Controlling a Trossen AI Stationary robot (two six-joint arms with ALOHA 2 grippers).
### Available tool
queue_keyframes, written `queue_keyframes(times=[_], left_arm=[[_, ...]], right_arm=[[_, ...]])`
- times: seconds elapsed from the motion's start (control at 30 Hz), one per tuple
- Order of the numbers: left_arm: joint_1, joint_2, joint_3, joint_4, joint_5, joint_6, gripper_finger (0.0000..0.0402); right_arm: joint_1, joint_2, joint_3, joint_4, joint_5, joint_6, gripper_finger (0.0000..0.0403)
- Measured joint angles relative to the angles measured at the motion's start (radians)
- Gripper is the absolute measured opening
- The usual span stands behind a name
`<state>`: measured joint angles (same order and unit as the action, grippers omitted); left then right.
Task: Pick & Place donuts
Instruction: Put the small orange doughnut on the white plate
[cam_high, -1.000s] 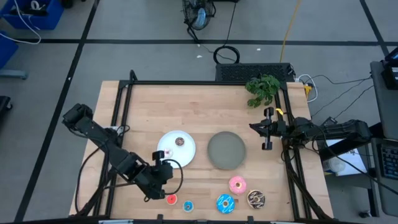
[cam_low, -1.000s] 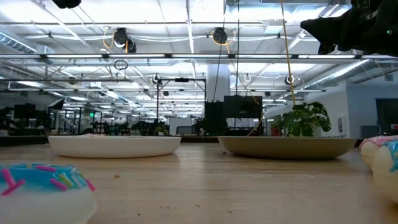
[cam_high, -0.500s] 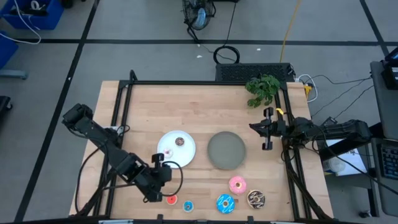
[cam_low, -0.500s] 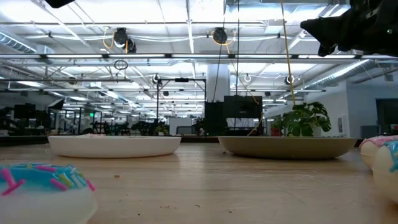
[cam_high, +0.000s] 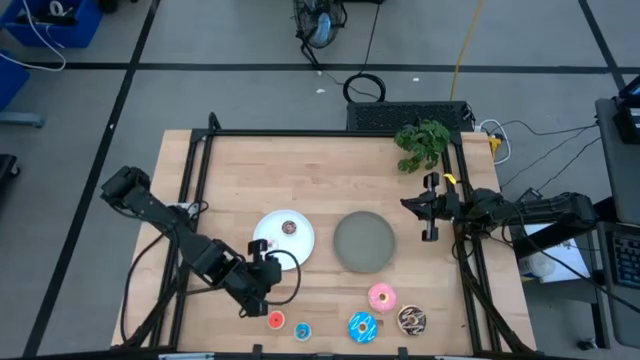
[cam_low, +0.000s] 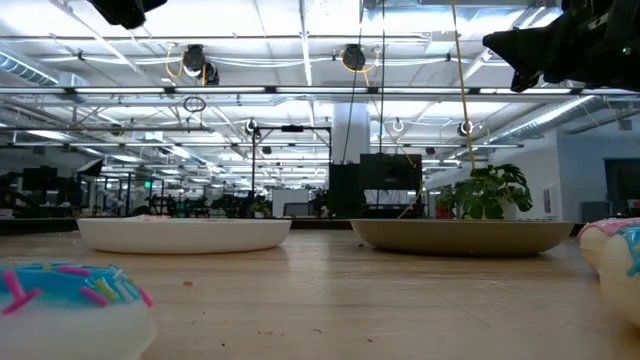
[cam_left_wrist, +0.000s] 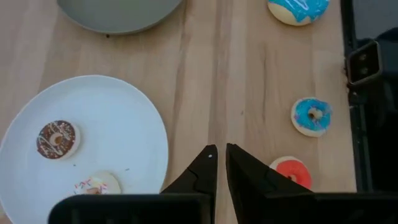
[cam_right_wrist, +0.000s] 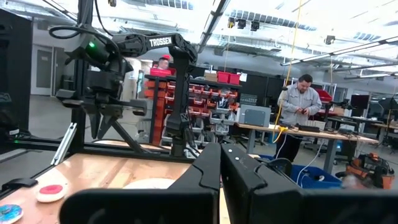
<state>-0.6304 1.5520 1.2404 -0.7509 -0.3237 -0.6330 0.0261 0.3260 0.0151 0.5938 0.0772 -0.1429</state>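
Note:
In the high view my left gripper (cam_high: 258, 284) hangs shut over bare wood between the white plate (cam_high: 298, 250) and the small red donut (cam_high: 275, 320), touching nothing. The left wrist view shows it (cam_left_wrist: 221, 157) beside the red donut (cam_left_wrist: 292, 172) and the small blue donut (cam_left_wrist: 311, 116). The brown donut (cam_left_wrist: 57, 138) and the white sprinkled donut (cam_left_wrist: 94, 185) lie flat on the white plate (cam_left_wrist: 124, 112). The pink (cam_high: 381, 296), blue sprinkled (cam_high: 361, 326) and chocolate (cam_high: 411, 319) donuts lie on the table near its near edge. My right gripper (cam_high: 410, 204) waits shut by the table's right side.
A grey plate (cam_high: 364, 241) sits right of the white one. A green plant (cam_high: 422, 143) stands at the far right corner. A black frame (cam_high: 300, 133) runs around the table. People stand at benches (cam_right_wrist: 298, 99) in the room beyond.
My left arm has shifted a little toward the table's right and far side, staying above the wood between the white plate and the red donut. Its fingers have kept their narrow gap. No donut has moved.

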Motion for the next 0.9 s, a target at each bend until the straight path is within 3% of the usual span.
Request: queue_keyframes(times=[0.17,0.27,0.5,0.7,0.9], left_arm=[[0.025,0.001,0.0,0.007,0.025,-0.047,0.0035],[0.023,0.027,0.0,0.066,0.048,0.01,0.0035],[0.0,0.089,-0.002,0.133,0.074,0.105,0.0035],[-0.026,0.154,-0.001,0.23,0.098,0.133,0.0035],[-0.043,0.197,0.002,0.202,0.124,0.133,0.0039]], right_arm=[[0.0,0.0,0.0,-0.012,0.0,0.001,0.0],[0.0,0.0,0.0,-0.037,-0.005,0.056,0.0],[0.002,0.0,0.0,-0.029,-0.133,0.106,0.0],[0.025,0.0,0.0,-0.014,-0.138,0.122,0.0],[0.046,0.0,0.0,-0.008,-0.134,0.107,0.0]])
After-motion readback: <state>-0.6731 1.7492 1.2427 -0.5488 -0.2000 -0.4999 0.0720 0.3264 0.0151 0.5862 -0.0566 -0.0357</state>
